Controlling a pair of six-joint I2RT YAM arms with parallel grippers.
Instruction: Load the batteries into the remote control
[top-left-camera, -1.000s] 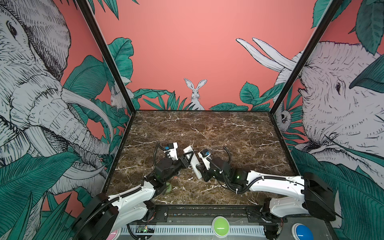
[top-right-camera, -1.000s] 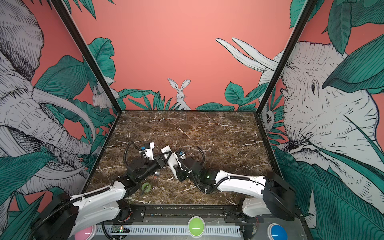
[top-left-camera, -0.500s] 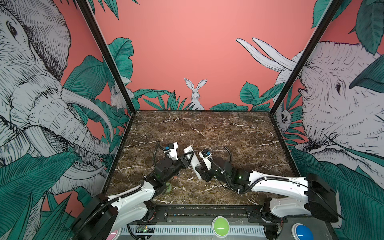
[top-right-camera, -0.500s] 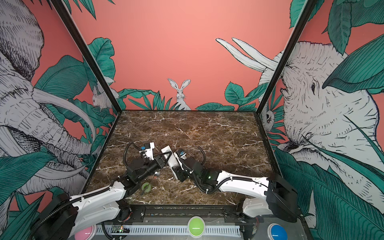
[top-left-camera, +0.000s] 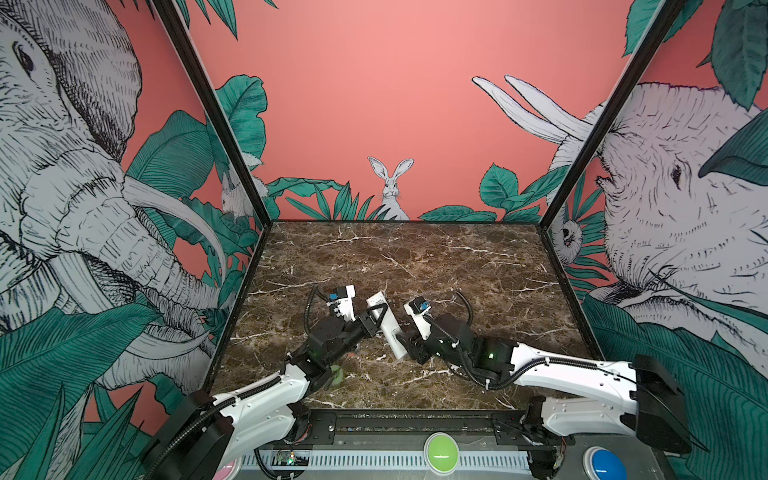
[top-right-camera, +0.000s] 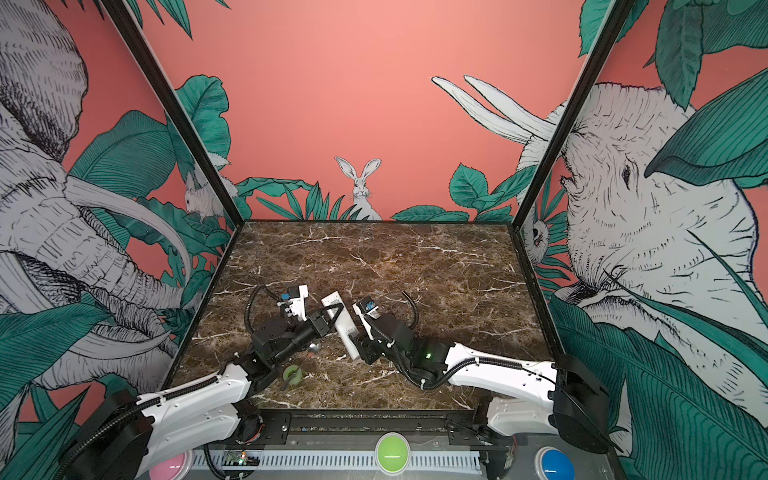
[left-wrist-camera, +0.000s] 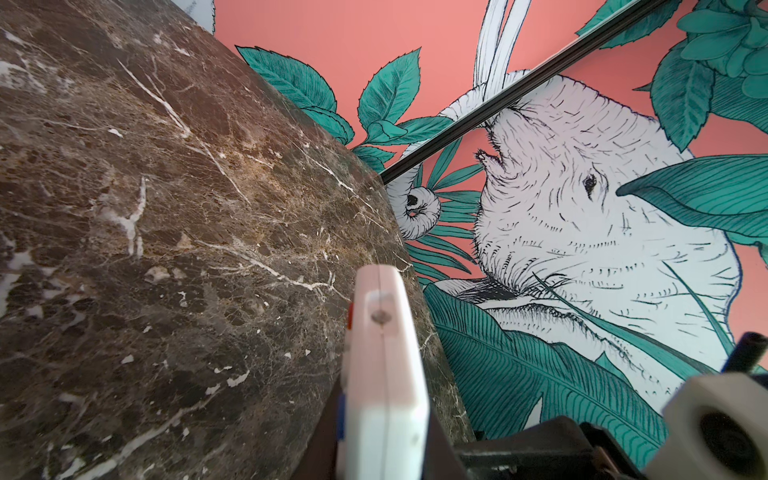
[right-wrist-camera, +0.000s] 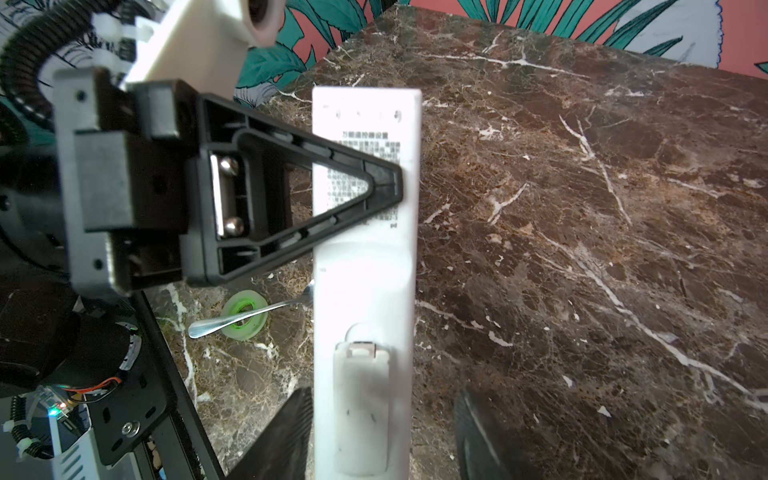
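White remote control (top-left-camera: 390, 332), plain back up, held above the tabletop (top-left-camera: 415, 266) at 6 o'clock. Left tool (top-left-camera: 379, 312) clenched near its far end from 9 o'clock. Right tool (right-wrist-camera: 380, 419) released, fingers either side of its 5 o'clock end. Battery cover (right-wrist-camera: 361, 399) seemingly fitted. Spoon (right-wrist-camera: 208, 328) across green ring (right-wrist-camera: 232, 330) at 7 o'clock.

You have open room over the far half and right side of the brown marble tabletop (top-left-camera: 436, 257). The middle is crowded: the long white plastic remote control (top-left-camera: 386, 328) hangs above the surface, clamped by the left gripper (top-left-camera: 379, 312), with the right gripper (right-wrist-camera: 384, 440) spread either side of its near end. At the front left, under the left arm, a metal spoon (right-wrist-camera: 266, 309) lies across a green plastic ring (right-wrist-camera: 235, 330). Printed walls close three sides.
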